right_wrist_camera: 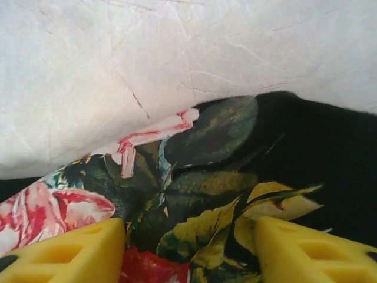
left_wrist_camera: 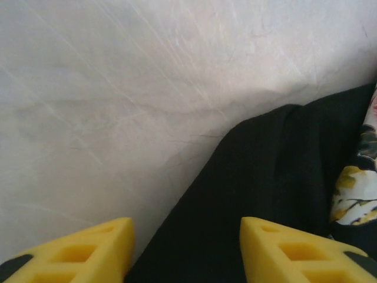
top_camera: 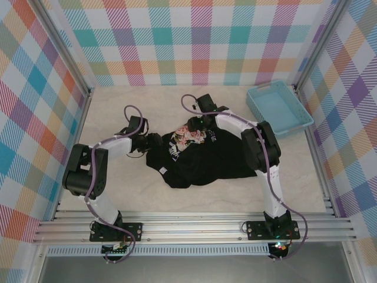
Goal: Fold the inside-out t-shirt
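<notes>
Pale table, crumpled black inside-out t-shirt, blue bin far right

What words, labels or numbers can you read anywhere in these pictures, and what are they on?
Nothing here reads clearly enough to quote.
White lettering on the black t-shirt, right of its flower print: too small and blurred to read.
Small white mark near the shirt's near-left edge, perhaps a tag: too small to read.
Blue tray: no writing seen.
</notes>
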`<state>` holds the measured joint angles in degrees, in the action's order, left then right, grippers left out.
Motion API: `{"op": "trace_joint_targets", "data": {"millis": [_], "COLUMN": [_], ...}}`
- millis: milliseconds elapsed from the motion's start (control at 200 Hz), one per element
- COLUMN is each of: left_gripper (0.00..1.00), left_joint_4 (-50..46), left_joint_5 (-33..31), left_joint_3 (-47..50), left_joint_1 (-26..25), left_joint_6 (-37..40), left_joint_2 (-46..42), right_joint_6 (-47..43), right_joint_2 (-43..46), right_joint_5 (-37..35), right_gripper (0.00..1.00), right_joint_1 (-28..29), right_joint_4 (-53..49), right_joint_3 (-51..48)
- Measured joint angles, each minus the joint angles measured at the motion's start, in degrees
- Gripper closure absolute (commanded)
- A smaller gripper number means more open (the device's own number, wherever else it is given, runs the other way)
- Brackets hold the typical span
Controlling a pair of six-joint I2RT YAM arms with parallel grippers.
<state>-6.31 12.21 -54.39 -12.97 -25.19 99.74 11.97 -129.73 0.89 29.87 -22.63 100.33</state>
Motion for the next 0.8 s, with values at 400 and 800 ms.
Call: {"op": "trace_joint_targets", "data": {"millis": [400, 800], "left_gripper": [1.0, 1.0], "left_joint_4": [4.4, 19.6], "left_joint_5": [5.8, 9.7], "left_joint_3": [-10.6, -0.7], "left_joint_1": [0.7, -2.9], "left_joint_6": [-0.9, 1.2], "left_joint_2": [2.4, -38.0], "right_joint_6": [-1.4, -5.1], "right_joint_2": [4.0, 52.4], "right_joint_5": [1.4, 7.2], "right_gripper": [1.0, 0.94], "right_joint_1": [-3.0, -4.4], "right_joint_4": [0.4, 16.1], "right_joint_3": [3.1, -25.5]}}
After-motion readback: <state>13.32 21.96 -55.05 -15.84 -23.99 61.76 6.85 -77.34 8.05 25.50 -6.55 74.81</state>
